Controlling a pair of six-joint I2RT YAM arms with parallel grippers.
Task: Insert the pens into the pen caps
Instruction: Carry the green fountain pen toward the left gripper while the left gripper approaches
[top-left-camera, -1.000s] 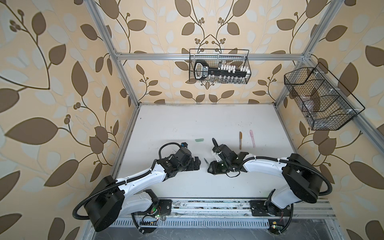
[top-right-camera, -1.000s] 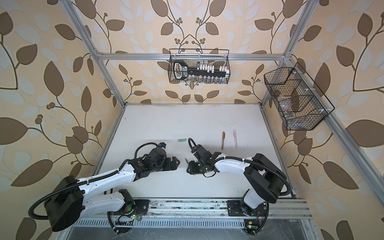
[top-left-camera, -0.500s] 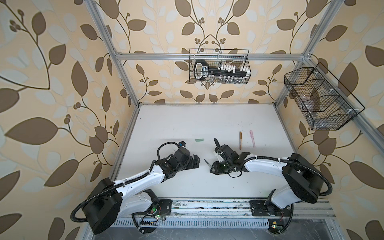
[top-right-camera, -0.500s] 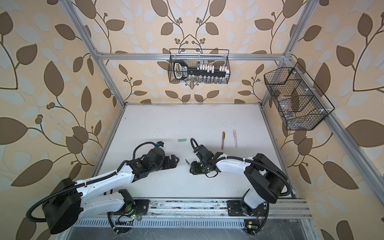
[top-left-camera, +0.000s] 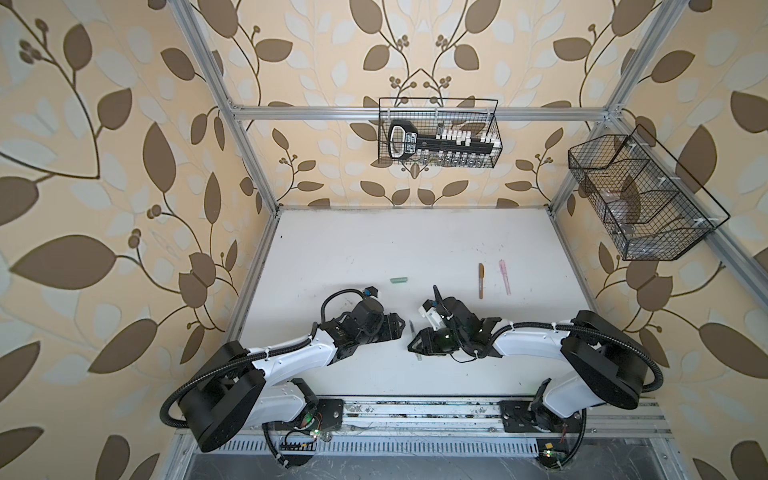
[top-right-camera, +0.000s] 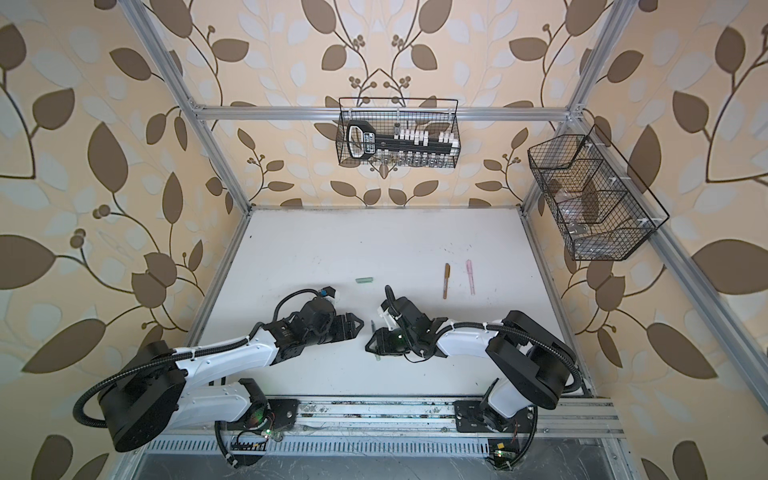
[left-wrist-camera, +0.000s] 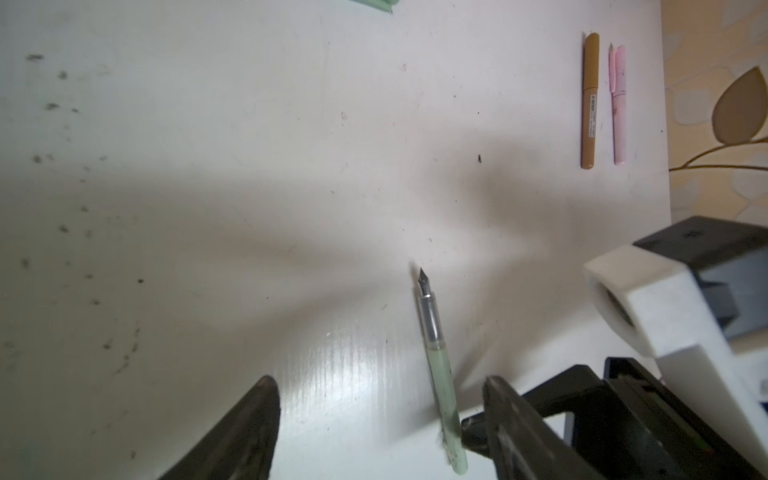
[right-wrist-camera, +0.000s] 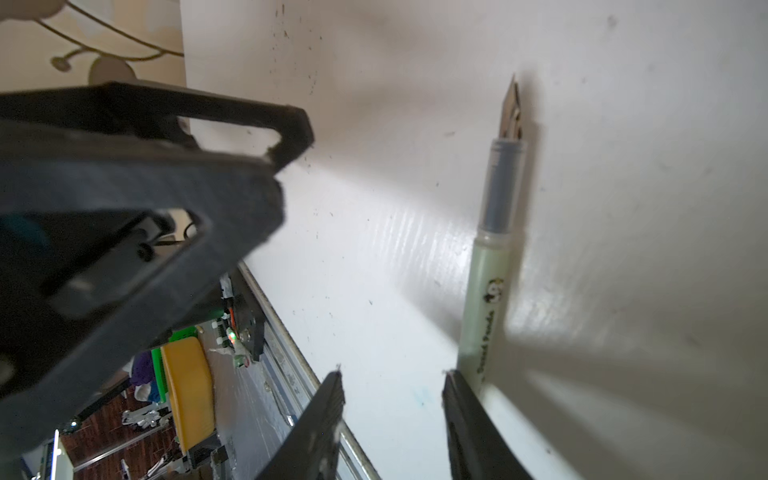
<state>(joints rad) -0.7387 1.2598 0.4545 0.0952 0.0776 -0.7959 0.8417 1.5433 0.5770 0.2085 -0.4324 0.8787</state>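
- White and black, the left arm (top-left-camera: 291, 357) and the right arm (top-left-camera: 528, 338) are bending low over the table (top-left-camera: 374, 249) in both top views. Their tips are nearly meeting near the front middle.
- The left gripper (top-left-camera: 402, 329) (top-right-camera: 360, 328) is pointing right, and the right gripper (top-left-camera: 413, 345) (top-right-camera: 371, 345) is pointing left.
- The green pen (top-left-camera: 412, 332) (top-right-camera: 373, 328) is lying flat between them. It is running front to back, and its dark tip is pointing at the back wall.
- The green cap (top-left-camera: 399, 280) is lying alone farther back, running left to right. The brown pen (top-left-camera: 481, 280) and the pink pen (top-left-camera: 504, 277) are lying side by side on the right. They are running front to back, well apart from the grippers.
- In the left wrist view, the left gripper (left-wrist-camera: 380, 384) is standing wide open and holding nothing. The green pen (left-wrist-camera: 436, 357) is showing through the gap, nearer one finger. One finger (left-wrist-camera: 552, 382) of the right gripper is sitting just beside the pen's back end.
- The brown cap (left-wrist-camera: 592, 62) and the pink cap (left-wrist-camera: 618, 68) are sitting on their pens.
- In the right wrist view, the right gripper (right-wrist-camera: 392, 382) is standing open with nothing in the gap. The green pen (right-wrist-camera: 486, 270) is lying just outside one finger (right-wrist-camera: 465, 415), too close to tell if they are touching.
- Three pens and three caps are showing: two caps on, one loose.
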